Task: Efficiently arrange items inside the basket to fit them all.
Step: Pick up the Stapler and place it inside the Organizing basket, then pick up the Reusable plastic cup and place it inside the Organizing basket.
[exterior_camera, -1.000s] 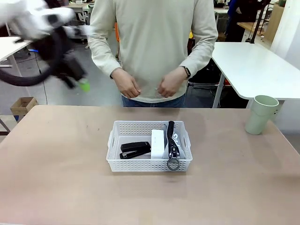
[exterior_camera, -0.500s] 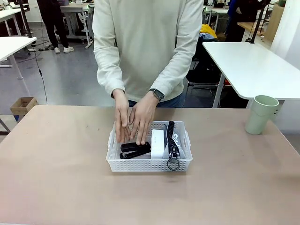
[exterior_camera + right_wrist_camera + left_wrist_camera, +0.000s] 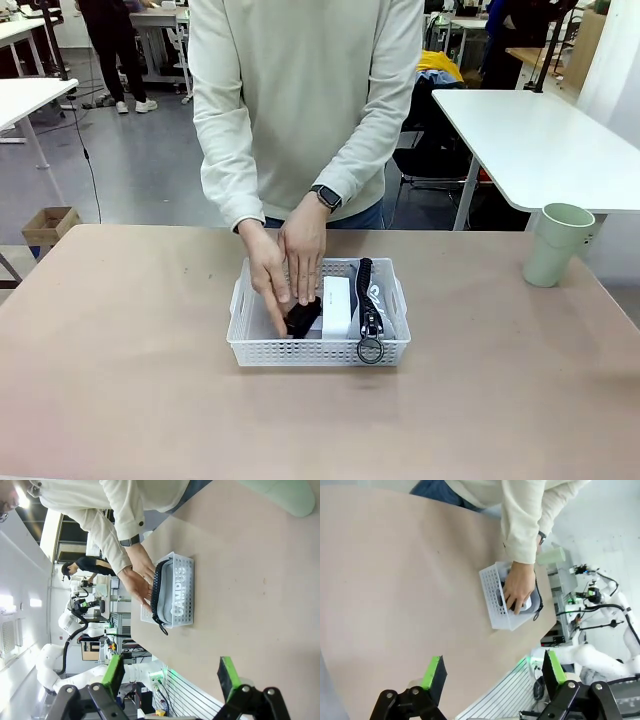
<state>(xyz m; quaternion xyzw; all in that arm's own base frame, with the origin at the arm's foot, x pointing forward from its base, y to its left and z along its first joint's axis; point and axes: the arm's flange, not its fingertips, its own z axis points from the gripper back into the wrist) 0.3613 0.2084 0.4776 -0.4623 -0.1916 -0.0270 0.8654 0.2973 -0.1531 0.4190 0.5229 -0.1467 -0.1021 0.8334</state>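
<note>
Hanging high above the table (image 3: 120, 380), the left gripper (image 3: 492, 665) has its two fingers spread wide, with nothing between them. The right gripper (image 3: 171, 669) is likewise spread wide and holds nothing. Both are well apart from the basket (image 3: 300, 352).

The basket stands at the middle of the table, long sides running left to right. It holds three things:

1. The grey pouch (image 3: 373, 298) stands on its long edge against the right end wall, black zipper uppermost. Its ring (image 3: 369, 350) hangs over the near wall. In the right wrist view the lettering "CAMPUS" reads through the lattice.
2. The white box (image 3: 337, 305) stands just left of the pouch, touching it.
3. The black stapler (image 3: 300, 319) is in the left part of the basket, just beside the box and partly covered.

The person at the far side reaches into the left part of the basket. One hand (image 3: 264, 278) and the other hand (image 3: 304, 258) are close together, fingers down on the stapler.

The green cup (image 3: 556, 244) stands upright on the table at the far right, outside the basket and well apart from it.
</note>
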